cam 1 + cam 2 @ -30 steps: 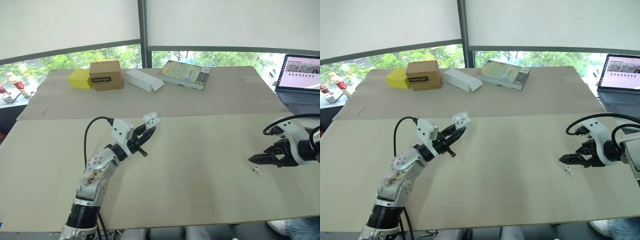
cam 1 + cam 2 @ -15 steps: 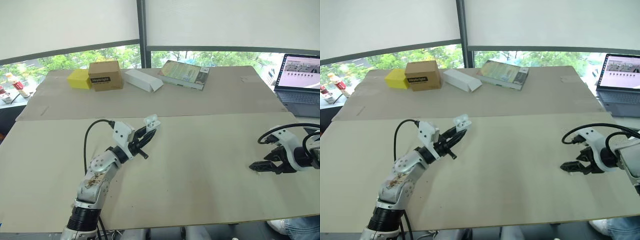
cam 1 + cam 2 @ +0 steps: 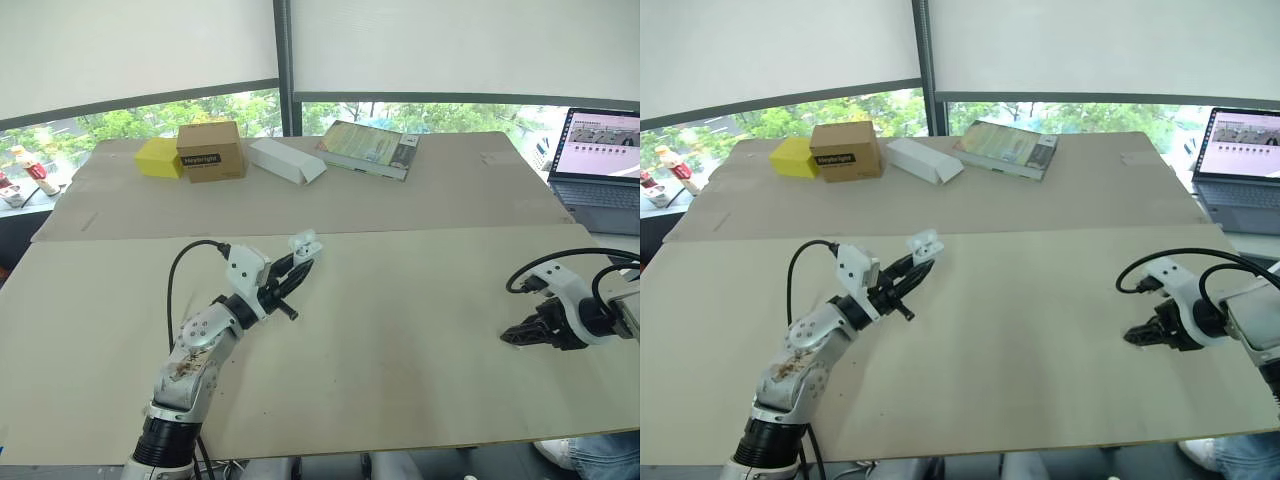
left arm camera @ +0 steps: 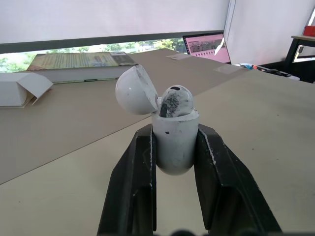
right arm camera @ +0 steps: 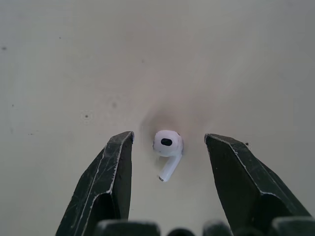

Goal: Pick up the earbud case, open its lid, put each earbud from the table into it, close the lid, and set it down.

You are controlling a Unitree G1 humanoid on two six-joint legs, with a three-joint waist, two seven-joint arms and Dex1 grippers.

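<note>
Now right gripper (image 5: 169, 135) wide, straddling earbud (image 5: 168, 146) on table (image 5: 59, 59); likely light, slick, so pinch bulb. Left gripper (image 3: 297, 268) clamps open case (image 4: 173, 145).

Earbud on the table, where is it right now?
The earbud lies on the table at the robot's right, between the open fingers of the right gripper, touching neither.

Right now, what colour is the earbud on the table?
White earbud with a dark oval spot; clearest in the right wrist view.
</note>
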